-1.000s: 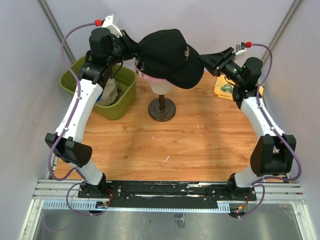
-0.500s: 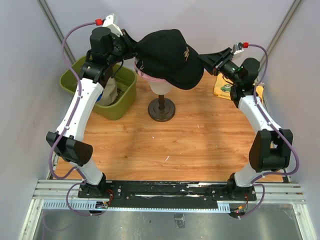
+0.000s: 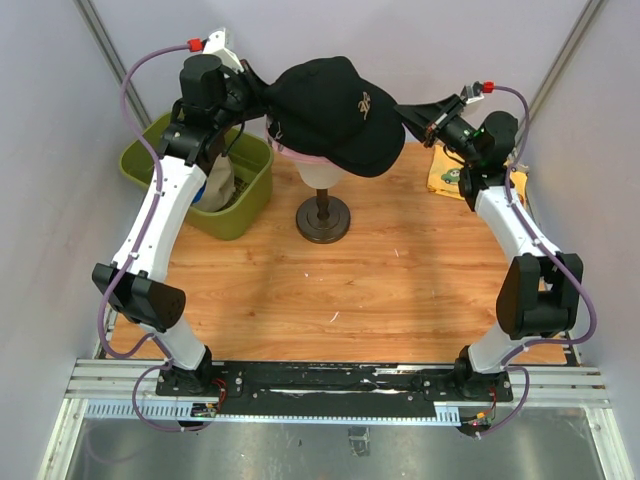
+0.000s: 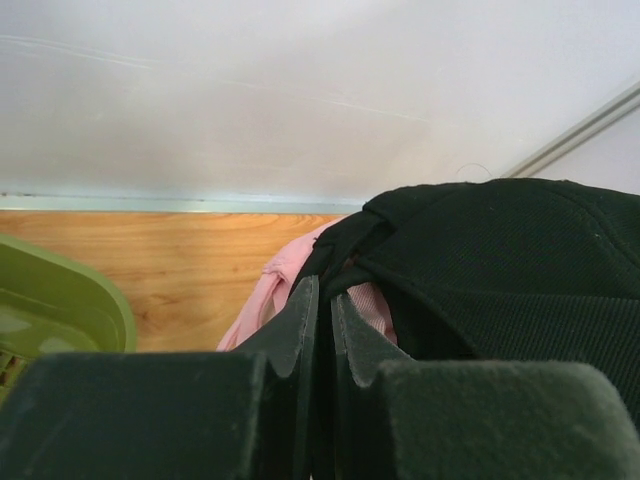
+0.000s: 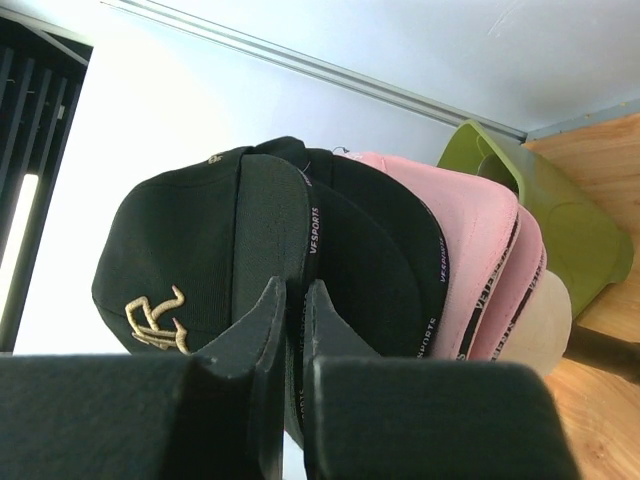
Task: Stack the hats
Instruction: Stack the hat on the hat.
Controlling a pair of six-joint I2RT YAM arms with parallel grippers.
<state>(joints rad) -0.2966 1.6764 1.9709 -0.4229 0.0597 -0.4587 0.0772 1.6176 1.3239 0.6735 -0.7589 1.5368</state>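
wooden bench, far edge: black cap (image 3: 335,110) over the pink cap (image 5: 480,250) on the mannequin head (image 3: 322,173); left gripper (image 4: 323,300) pinches its back, right gripper (image 5: 295,300) its brim; we'd lower both sides evenly, then release.

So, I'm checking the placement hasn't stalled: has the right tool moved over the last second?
Yes. The right tool has shifted slightly left and toward the back, judged against the stand's base, taking the black hat with it.

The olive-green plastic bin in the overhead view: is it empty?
No, the olive-green plastic bin holds a beige fabric cap lying inside it.
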